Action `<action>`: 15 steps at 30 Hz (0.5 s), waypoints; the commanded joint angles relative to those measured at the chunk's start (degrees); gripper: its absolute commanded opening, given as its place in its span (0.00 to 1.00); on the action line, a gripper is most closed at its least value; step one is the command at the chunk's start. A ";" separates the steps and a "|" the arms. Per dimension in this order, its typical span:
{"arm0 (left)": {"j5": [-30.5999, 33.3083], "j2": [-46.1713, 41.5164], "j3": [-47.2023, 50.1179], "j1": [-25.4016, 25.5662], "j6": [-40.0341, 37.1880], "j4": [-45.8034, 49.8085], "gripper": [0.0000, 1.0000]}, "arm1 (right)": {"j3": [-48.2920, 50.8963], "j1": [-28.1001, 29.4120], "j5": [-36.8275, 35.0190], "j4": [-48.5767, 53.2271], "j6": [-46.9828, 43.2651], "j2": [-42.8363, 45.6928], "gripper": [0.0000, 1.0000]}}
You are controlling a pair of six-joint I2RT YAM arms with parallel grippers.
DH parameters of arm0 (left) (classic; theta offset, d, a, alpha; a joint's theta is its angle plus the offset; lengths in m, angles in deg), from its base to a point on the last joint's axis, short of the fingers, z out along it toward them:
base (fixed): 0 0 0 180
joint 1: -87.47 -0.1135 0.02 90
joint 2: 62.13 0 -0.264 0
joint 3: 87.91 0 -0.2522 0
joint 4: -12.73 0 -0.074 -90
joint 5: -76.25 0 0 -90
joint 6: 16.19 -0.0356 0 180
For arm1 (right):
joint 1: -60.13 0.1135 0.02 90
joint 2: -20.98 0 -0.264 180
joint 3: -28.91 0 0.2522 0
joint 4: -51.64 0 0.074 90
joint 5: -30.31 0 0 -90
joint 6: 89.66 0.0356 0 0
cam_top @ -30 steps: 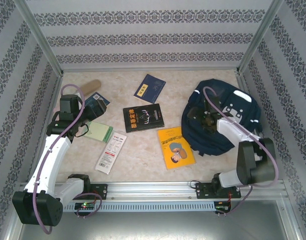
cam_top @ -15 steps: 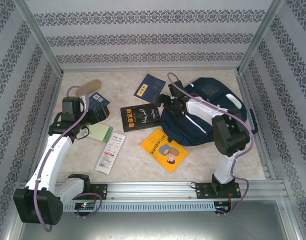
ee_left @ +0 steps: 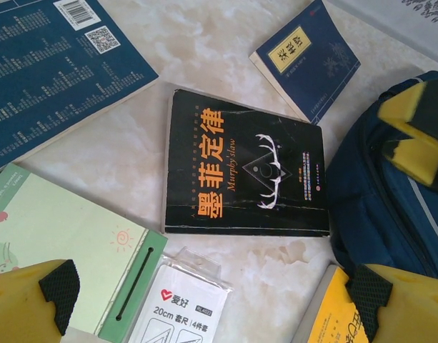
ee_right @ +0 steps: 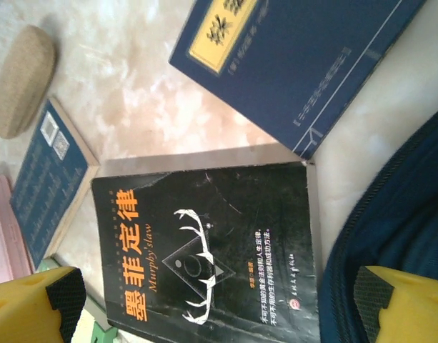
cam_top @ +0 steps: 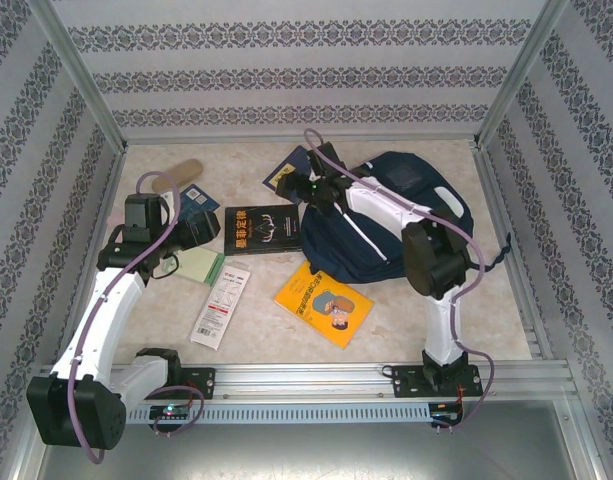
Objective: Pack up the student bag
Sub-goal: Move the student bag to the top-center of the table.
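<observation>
Beside the backpack (cam_top: 401,178), our right end effector (cam_top: 312,186) and left end effector (cam_top: 199,230) hang wide and empty. Packing seems unstarted; next we should grasp the black book (cam_top: 261,228).

Bright, even light with soft shadows; wrist views wash out pale on the marble tabletop (ee_left: 204,43)

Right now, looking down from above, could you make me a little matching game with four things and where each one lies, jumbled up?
Things:
1. student bag
2. black book
3. yellow book
4. tan oval case

Places:
A. far left corner of the table
B. middle, just left of the bag
C. right half, towards the back
D. on the bag's near side, closest of the four to the near edge

Pairs: 1-C, 2-B, 3-D, 4-A.
</observation>
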State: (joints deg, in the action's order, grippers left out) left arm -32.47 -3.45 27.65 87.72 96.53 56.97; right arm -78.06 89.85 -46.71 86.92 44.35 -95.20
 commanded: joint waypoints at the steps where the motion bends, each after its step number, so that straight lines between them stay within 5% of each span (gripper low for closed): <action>1: -1.96 0.04 0.18 -0.43 0.79 -0.13 1.00 | 5.86 -2.93 -3.38 2.72 -4.36 9.88 0.98; 9: -0.67 1.09 1.92 3.85 6.32 -4.32 1.00 | 26.19 -6.87 -3.93 3.87 -11.34 25.42 0.98; 15: 3.59 3.82 1.11 9.94 9.65 -6.49 1.00 | 32.66 -3.81 -1.05 1.04 -10.84 25.23 0.98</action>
State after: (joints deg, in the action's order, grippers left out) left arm -31.66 -1.05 29.16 95.17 103.28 53.26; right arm -47.37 84.12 -49.53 88.97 34.62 -69.08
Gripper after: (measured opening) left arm 0.997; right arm 0.982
